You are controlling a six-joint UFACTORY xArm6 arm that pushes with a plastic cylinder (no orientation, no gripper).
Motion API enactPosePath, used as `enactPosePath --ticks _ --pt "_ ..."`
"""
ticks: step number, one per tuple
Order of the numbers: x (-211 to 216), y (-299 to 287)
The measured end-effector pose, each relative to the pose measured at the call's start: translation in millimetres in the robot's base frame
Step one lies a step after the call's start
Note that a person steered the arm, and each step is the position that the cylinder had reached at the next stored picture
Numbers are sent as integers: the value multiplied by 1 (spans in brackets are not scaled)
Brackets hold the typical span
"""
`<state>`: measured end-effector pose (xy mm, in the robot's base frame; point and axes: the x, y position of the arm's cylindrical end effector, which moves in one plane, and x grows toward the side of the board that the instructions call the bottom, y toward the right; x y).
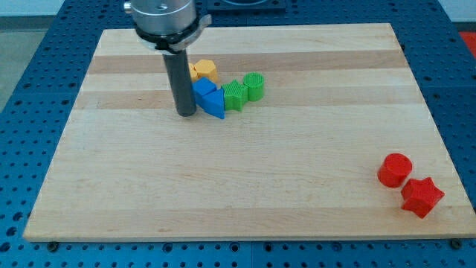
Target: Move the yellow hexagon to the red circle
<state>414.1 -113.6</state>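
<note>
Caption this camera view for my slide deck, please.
Tip beside blue blocks, yellow hexagon behind; red circle far right.

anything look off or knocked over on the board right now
Nothing looks damaged or spilled. The yellow hexagon is jammed into a cluster with the blue blocks and two green blocks near the view's top, with my tip just left of them. The red circle and red star sit far off, lower right.

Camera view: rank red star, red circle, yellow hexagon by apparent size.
1. red star, though it sits nearest the view's bottom.
2. red circle, slightly smaller.
3. yellow hexagon, in clear view to the right of my rod.
My tip is below the hexagon.
</note>
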Motion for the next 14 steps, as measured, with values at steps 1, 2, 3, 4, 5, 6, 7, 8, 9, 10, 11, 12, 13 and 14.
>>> enactPosePath --ticks 1,2,3,4,5,6,7,8,9,10,11,12,13,14 --pt "0 -28" --pt "-25 -28" --pt "-43 -28" --pt "-47 -16" --pt "-63 12" --pt "-81 44" --pt "-94 70" --pt "-92 65" --pt "-75 36" --pt "-61 15" --pt "-59 2" --pt "-62 -9" --pt "-99 23" --pt "-131 75"
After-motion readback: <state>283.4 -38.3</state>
